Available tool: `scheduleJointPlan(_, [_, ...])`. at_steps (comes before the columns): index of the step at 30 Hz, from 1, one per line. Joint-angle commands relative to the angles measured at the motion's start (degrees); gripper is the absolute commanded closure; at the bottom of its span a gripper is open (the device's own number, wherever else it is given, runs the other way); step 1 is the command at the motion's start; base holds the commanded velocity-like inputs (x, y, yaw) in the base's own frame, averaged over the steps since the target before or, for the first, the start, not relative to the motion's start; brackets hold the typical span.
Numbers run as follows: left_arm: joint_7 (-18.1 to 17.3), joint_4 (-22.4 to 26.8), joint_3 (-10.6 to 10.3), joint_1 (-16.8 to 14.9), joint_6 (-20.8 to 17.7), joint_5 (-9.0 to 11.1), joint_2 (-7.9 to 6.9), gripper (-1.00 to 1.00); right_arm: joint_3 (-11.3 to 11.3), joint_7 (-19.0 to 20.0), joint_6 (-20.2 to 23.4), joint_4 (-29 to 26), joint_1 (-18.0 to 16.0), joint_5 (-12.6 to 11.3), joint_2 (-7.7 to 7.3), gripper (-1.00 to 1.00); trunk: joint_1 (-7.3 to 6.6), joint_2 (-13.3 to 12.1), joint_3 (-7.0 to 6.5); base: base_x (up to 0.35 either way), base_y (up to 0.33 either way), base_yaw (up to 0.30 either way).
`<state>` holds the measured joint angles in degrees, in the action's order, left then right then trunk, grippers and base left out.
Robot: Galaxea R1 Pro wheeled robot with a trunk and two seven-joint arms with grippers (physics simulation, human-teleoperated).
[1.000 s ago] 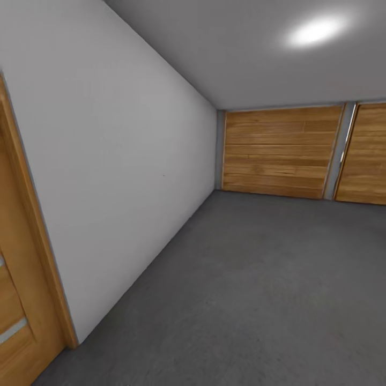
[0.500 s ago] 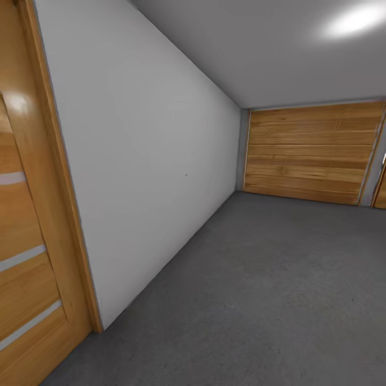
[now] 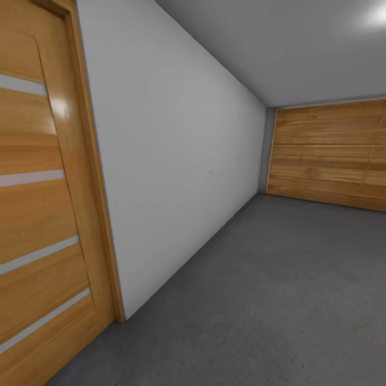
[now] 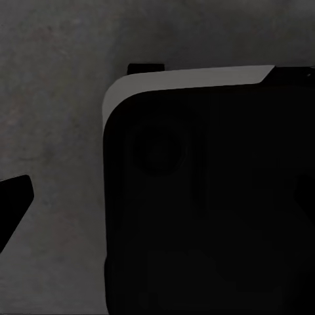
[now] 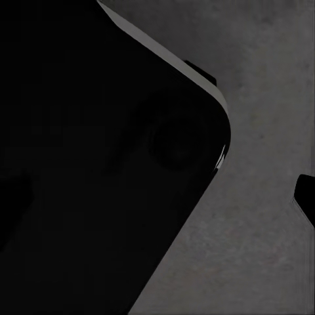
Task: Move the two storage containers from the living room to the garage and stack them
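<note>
hands unclear, grey floor (image 3: 279, 300), wood door (image 3: 37, 214)

soft ceiling glow (image 3: 378, 15), dim, murky wrist views

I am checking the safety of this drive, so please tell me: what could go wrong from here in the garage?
1. The wooden door and its frame stand very near at the head view's left; the base might brush them.
2. The pale wall runs close alongside, so a drift to the left could scrape it.
3. Both wrist views are mostly dark robot body over the grey floor, so they give little warning of obstacles.
</note>
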<state>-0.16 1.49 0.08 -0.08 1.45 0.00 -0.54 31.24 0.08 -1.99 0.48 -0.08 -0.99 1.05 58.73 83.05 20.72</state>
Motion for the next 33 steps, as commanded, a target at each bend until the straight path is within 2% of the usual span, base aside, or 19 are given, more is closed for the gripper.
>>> scheduleJointPlan(1, [-0.02, 0.01, 0.01, -0.01, 0.13, 0.0, 0.0, -1.0, 0.13, 0.01, -0.21, 0.05, -0.01, -0.09, 0.01, -1.0, 0.0, 0.03, 0.04, 0.0, 0.0, 0.273])
scheduleJointPlan(33, [-0.02, 0.02, 0.01, -0.01, 0.13, 0.0, 0.0, -1.0, 0.13, 0.01, -0.21, 0.05, -0.01, -0.07, 0.01, -1.0, 0.0, 0.03, 0.04, 0.0, 0.0, 0.273])
